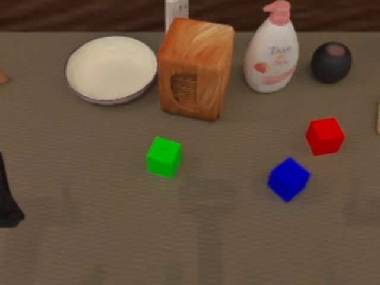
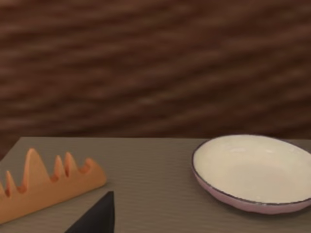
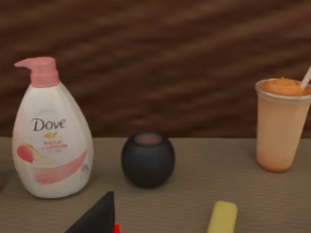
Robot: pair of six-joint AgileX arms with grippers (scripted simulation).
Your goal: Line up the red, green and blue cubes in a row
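Three cubes lie apart on the table in the top view. The green cube (image 1: 163,157) sits left of centre, in front of the wooden block. The blue cube (image 1: 288,179) is at the right, turned corner-on. The red cube (image 1: 325,136) is a little behind and right of the blue one; a sliver of the red cube (image 3: 116,229) shows at the lower edge of the right wrist view. My left gripper (image 1: 7,202) is parked at the table's left edge, far from the cubes. Of my right gripper (image 3: 97,218) only a dark tip shows in its wrist view.
Along the back stand a white bowl (image 1: 111,69), a large wooden block (image 1: 195,68), a Dove pump bottle (image 1: 272,50) and a black ball-shaped speaker (image 1: 331,62). An orange toothed rack (image 2: 43,187) lies far left; an orange drink cup (image 3: 282,126) and a yellow bar (image 3: 222,217) lie far right.
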